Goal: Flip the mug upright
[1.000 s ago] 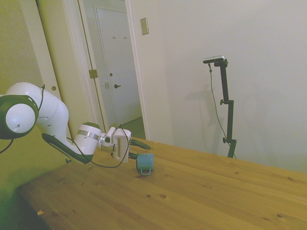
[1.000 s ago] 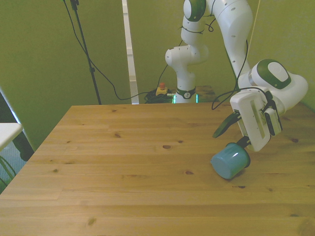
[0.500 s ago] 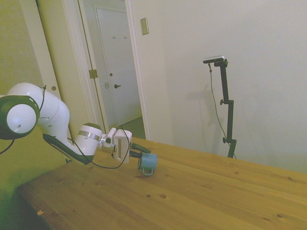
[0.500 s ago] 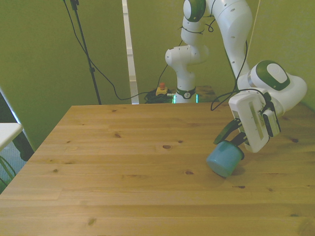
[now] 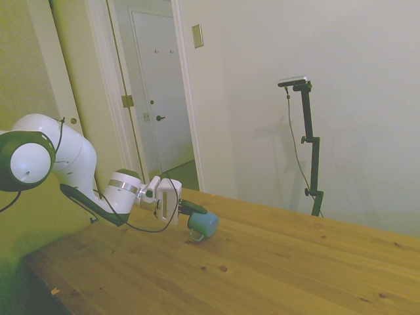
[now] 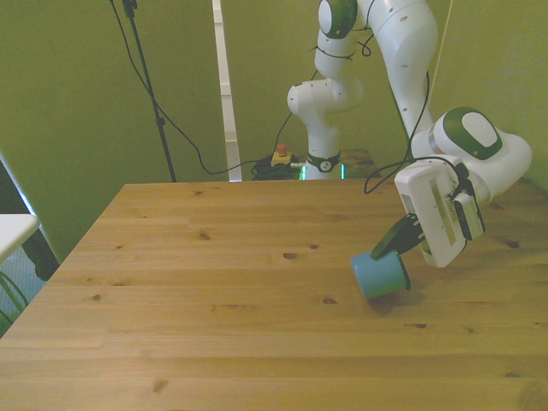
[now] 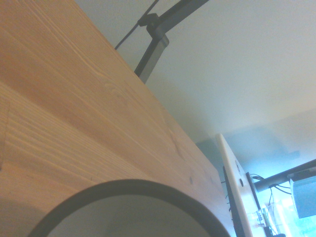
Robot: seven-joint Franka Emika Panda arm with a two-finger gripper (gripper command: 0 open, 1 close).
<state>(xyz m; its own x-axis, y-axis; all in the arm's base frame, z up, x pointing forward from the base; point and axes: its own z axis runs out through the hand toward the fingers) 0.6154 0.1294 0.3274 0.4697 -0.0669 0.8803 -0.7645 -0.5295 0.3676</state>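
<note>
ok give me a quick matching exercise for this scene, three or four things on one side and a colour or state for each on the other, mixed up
Things:
1. mug
2. table
3. gripper
4. door

Colour or state:
A. bare wood with knots
B. white, shut, in the background of the side view
C. light blue, tipped on its side with its base toward the front camera
D. dark fingers clamped on the mug's rim

Pairs: 1-C, 2-A, 3-D, 4-B
</note>
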